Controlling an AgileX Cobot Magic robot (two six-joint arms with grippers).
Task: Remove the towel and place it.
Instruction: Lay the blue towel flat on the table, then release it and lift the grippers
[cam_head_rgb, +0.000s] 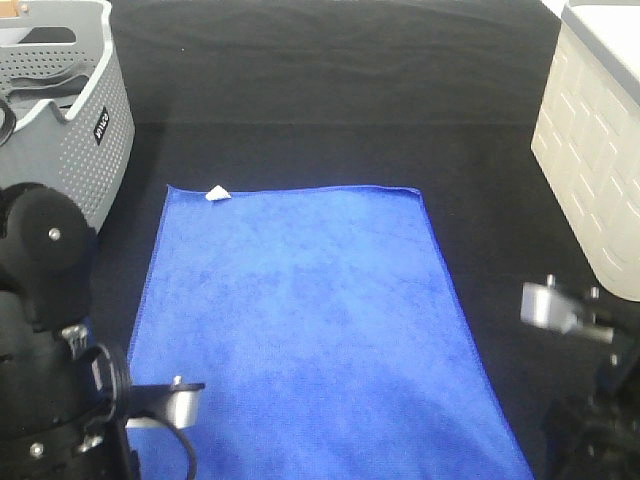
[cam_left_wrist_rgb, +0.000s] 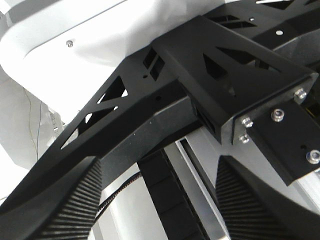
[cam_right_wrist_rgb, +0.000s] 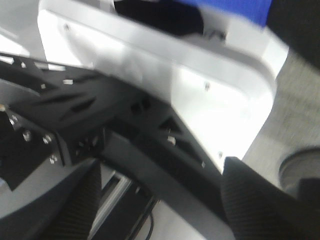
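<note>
The blue towel (cam_head_rgb: 310, 330) lies spread flat on the black table, its white tag (cam_head_rgb: 217, 193) at the far left corner. A strip of it shows in the right wrist view (cam_right_wrist_rgb: 232, 9). My left arm (cam_head_rgb: 55, 400) is folded back at the near left, beside the towel's near left corner. My right arm (cam_head_rgb: 590, 400) is folded back at the near right, apart from the towel. The left gripper (cam_left_wrist_rgb: 160, 212) is open and empty, facing the robot's own frame. The right gripper (cam_right_wrist_rgb: 165, 210) is open and empty too.
A grey perforated basket (cam_head_rgb: 70, 120) stands at the far left, just beyond the towel's far left corner. A white embossed bin (cam_head_rgb: 595, 150) stands at the far right. The black table cloth (cam_head_rgb: 330, 90) lies behind the towel.
</note>
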